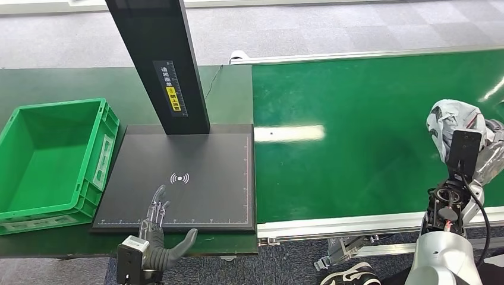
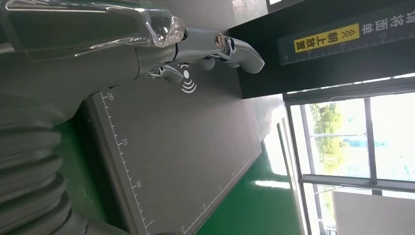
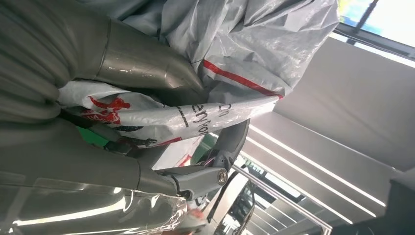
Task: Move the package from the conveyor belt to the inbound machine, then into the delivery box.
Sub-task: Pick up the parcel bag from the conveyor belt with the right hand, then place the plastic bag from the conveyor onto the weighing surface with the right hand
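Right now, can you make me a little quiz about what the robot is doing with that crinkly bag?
1. True or false: the grey package is already lying in the green crate.
2. Which hand holds the package? A) left hand B) right hand C) a person's hand
3. Fill in the word: the left hand hovers with spread fingers over the near edge of the black ____ machine.

Key
1. False. The crate shows only its bare green floor, and the package is up over the conveyor belt.
2. B. The right hand grips the package, with plastic bunched around its fingers.
3. Inbound. Its flat plate bears a white wave sign.
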